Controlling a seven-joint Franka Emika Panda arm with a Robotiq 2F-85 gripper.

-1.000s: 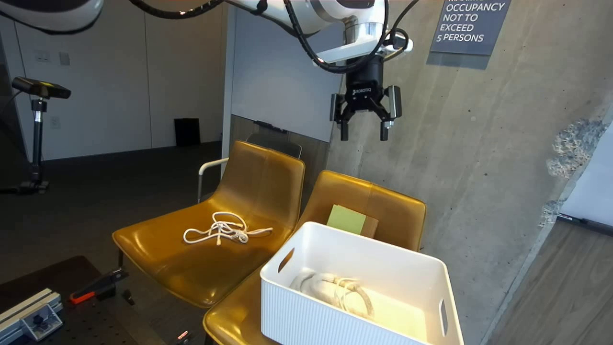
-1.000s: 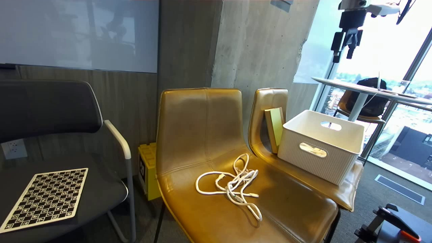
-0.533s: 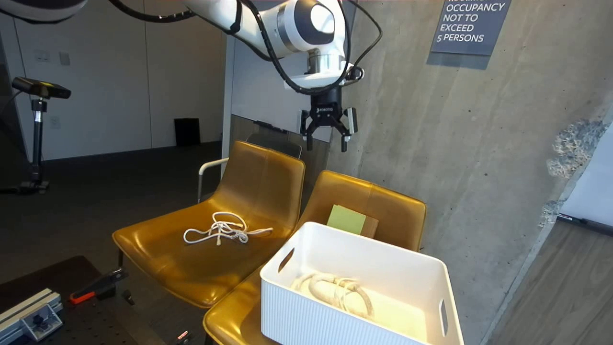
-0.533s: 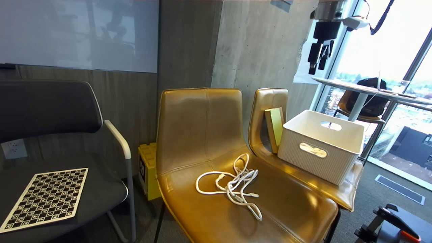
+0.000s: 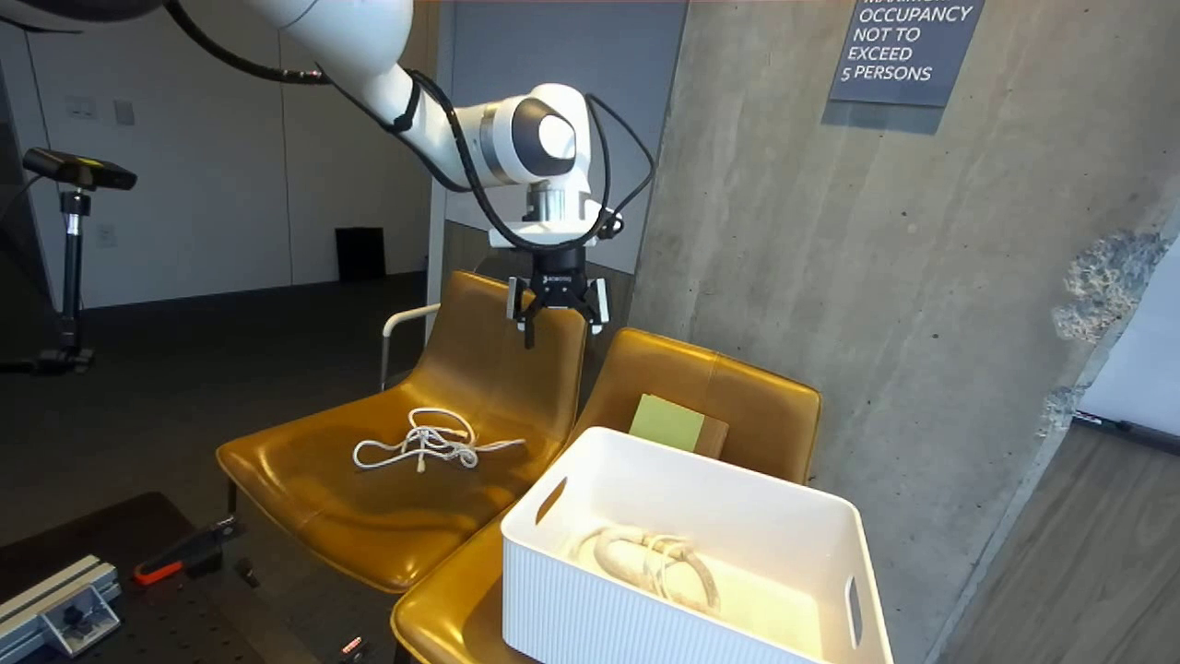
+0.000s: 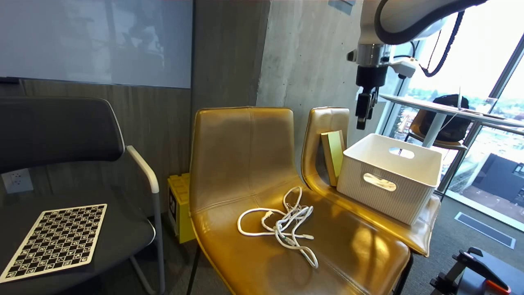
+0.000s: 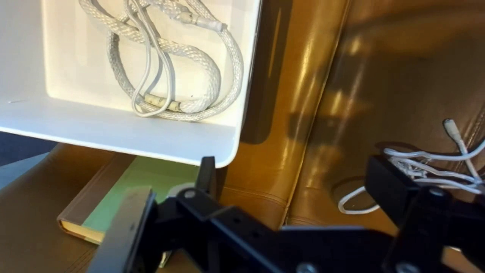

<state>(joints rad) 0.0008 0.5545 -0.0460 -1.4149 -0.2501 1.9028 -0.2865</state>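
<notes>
The tool is hanging in the air and pointing down, its fingers standing wide apart with nothing between them. A white cord is lying lower than the tool and off to one side, on a tan chair; in the wrist view one finger is partly covering it. The cord is forming a loose tangle, so no single long axis is showing. It is looking thin and smooth, crossing over itself in several loops, with small plug-like ends poking out. On the tool's opposite side, a white ribbed bin is resting lower down on a neighbouring chair, and a thicker braided rope is curling inside. A green-and-brown book is standing tilted between bin and backrest, also lower than the tool. Farther from the tool, past the cord, a yellow box is standing, and a patterned board is lying on a dark chair.
</notes>
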